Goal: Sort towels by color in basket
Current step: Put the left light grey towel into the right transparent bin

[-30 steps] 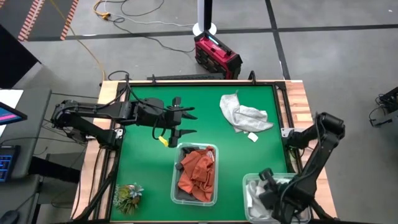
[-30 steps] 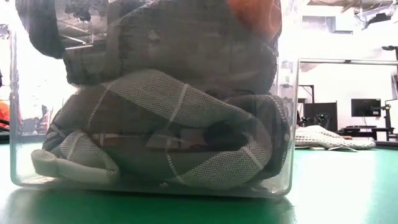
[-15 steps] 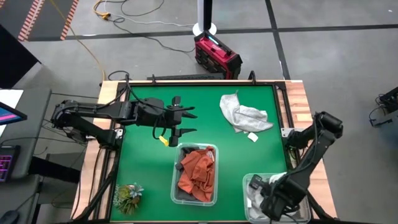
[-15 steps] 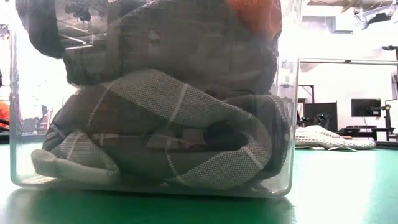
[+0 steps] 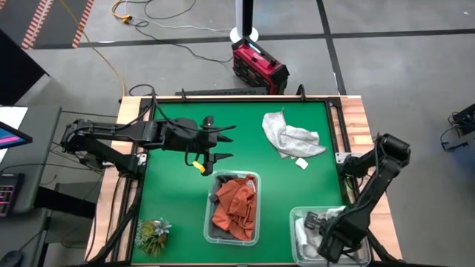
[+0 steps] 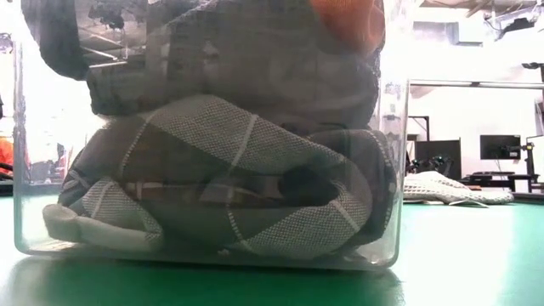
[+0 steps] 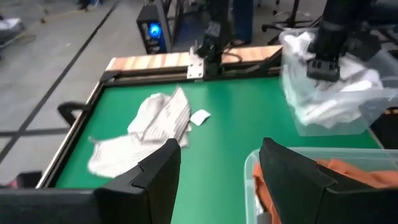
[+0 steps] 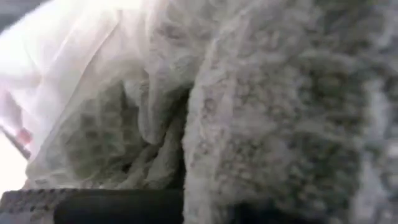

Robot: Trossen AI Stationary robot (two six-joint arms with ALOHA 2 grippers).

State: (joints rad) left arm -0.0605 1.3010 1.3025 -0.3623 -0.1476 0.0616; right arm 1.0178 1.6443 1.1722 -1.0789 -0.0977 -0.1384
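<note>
My right gripper [image 7: 324, 67] points down into the clear basket [image 7: 339, 121] at the table's near right corner, shut, its fingertips sunk among white and light grey towels [image 8: 261, 112]. The middle clear basket [image 5: 254, 178] holds rust-orange towels [image 5: 236, 204] over dark grey ones [image 6: 221, 170]. One light grey towel [image 5: 289, 137] with a white tag lies flat on the green mat at the far right. My left gripper [image 5: 227, 142] hovers open above the mat, just beyond the middle basket, touching nothing. My right gripper comes from above, pointing down, into the pile of light towels [image 7: 348, 74] inside the near right basket. The cloth hides its fingertips. Whether a fold is caught between the shut fingers, I cannot tell. The towels rest in the basket.
A green plant tuft [image 5: 152, 233] sits at the table's near left corner. The green mat [image 5: 178, 193] lies bare between the plant, the left arm and the middle basket. Wooden borders [image 5: 356, 126] frame the mat.
My right gripper has rolled about its own axis and sunk a little deeper into the near right basket, shifting slightly toward the near edge, and stayed shut. The towels on the mat and in the middle basket have not moved.
</note>
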